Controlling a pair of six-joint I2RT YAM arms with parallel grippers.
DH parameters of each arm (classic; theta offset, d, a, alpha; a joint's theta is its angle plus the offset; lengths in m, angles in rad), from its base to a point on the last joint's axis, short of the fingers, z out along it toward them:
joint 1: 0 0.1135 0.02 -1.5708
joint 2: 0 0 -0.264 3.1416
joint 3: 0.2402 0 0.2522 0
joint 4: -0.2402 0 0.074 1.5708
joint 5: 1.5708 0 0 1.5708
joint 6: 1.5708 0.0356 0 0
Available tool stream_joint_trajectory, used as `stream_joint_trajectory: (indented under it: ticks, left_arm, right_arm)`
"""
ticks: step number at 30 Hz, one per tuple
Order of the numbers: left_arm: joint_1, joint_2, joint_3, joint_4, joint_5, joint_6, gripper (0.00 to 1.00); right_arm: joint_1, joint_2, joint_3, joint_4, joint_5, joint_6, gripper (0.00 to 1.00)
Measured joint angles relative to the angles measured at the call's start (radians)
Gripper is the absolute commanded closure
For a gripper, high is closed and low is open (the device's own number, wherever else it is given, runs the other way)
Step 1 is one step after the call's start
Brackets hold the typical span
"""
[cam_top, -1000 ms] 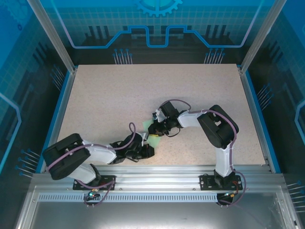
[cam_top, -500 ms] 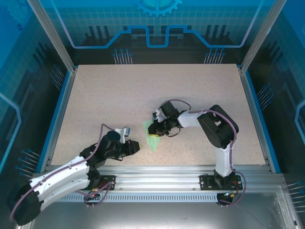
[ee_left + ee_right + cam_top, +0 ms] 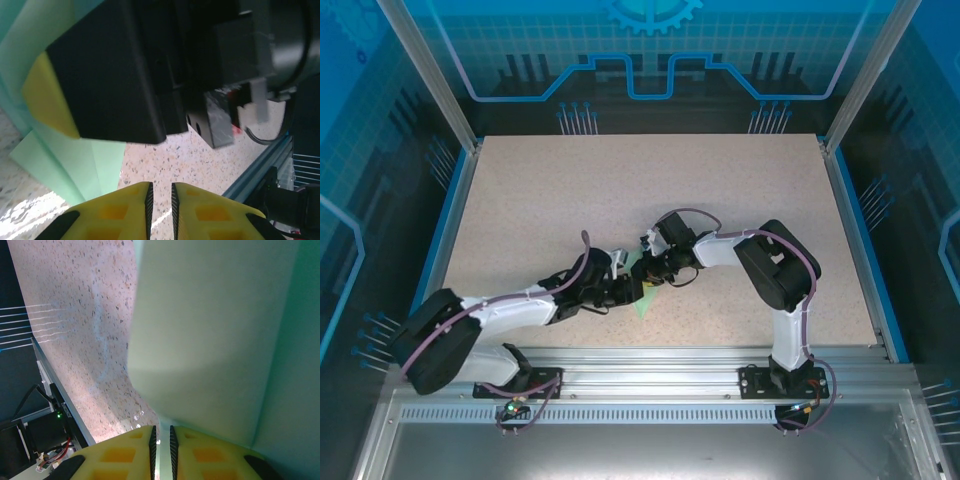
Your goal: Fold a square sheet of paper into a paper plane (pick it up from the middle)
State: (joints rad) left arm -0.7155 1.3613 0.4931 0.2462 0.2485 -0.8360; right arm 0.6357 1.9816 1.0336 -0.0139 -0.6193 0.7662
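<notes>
The square sheet of paper [image 3: 642, 303] is creased pale mint-green, low over the table centre. My right gripper [image 3: 651, 276] is slightly open around it; in the right wrist view the paper [image 3: 215, 330] runs down between the right gripper's [image 3: 161, 429] yellow fingers. My left gripper [image 3: 627, 291] sits just left of the paper, close against the right one. In the left wrist view the left gripper [image 3: 160, 187] is open by a narrow gap, with bare table showing through it. The paper [image 3: 65, 160] lies to its upper left, under the right gripper's yellow pad [image 3: 47, 95].
The speckled table [image 3: 570, 200] has blue side rails [image 3: 442, 240] and an aluminium frame [image 3: 650, 358] along the near edge. Free room lies at the back and to both sides. A blue edge rail [image 3: 260, 172] runs close on the right in the left wrist view.
My left arm drew back to the left, then came in again beside the paper. Its jaws have parted a little. The right arm has held still with the paper.
</notes>
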Motion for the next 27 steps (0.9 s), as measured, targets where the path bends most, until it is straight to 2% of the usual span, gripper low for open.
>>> stream_joint_trajectory:
  ticks: [10, 14, 20, 27]
  left_arm:
    - [-0.010, 0.146, 0.007, 0.040, 0.003, 0.009, 0.83]
    - [-0.028, 0.207, 0.014, 0.044, 0.000, 0.023, 0.88]
    - [-0.056, 0.228, 0.029, 0.051, -0.033, 0.016, 0.91]
    - [-0.061, 0.220, -0.046, 0.188, -0.053, -0.031, 0.92]
  right_arm:
    - [-0.002, 0.000, 0.000, 0.000, -0.002, 0.000, 0.82]
    - [-0.002, 0.001, 0.000, 0.000, -0.003, 0.000, 0.82]
    - [-0.006, 0.001, 0.002, 0.000, -0.003, -0.001, 0.81]
    - [-0.069, -0.034, 0.002, -0.020, 0.014, -0.010, 0.79]
